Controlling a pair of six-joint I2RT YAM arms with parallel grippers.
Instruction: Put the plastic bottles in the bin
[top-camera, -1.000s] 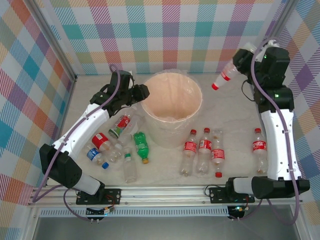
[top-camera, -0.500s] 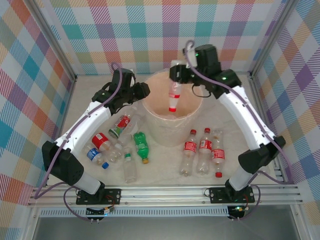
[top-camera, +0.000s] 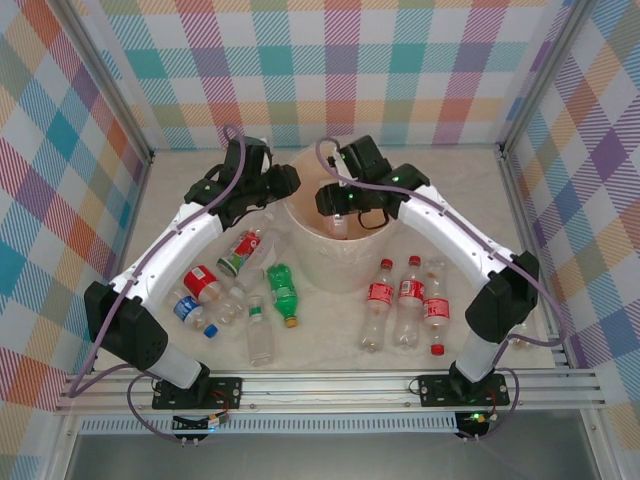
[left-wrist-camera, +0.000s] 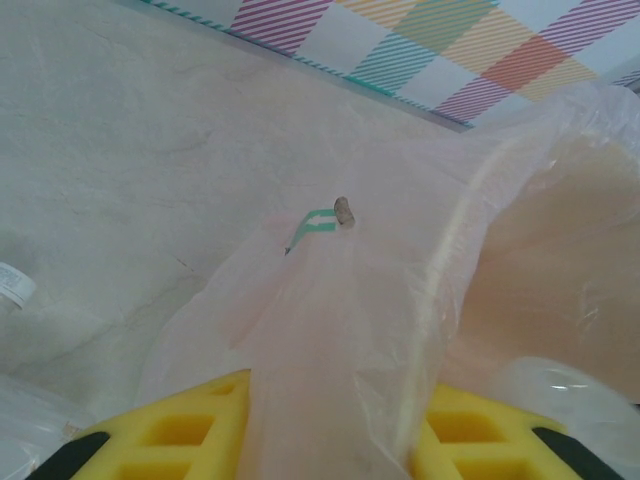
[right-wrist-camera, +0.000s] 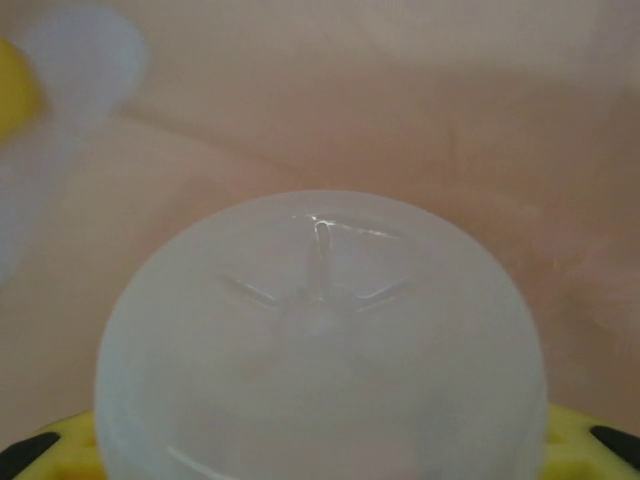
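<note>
Right fingers (right-wrist-camera: 568, 445) sit over the big round peach-cream bin (top-camera: 345, 265), straddling the base of a clear plastic bottle (right-wrist-camera: 320, 340) hanging cap-down inside it. Squeezing or loose, I can't tell. Left fingers (left-wrist-camera: 170, 430) are part open around the thin clear liner (left-wrist-camera: 330, 320) at the bin's left rim, so any tug could drag it off or tip the bin. Open desk (top-camera: 470, 200) lies far right, but the near side is crowded with red-labelled bottles (top-camera: 408, 300) and a mixed pile (top-camera: 245, 285).

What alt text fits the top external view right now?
The right gripper reaches into the bin with a bottle. The left gripper sits part open around the bin's left rim. More bottles lie on the table.
</note>
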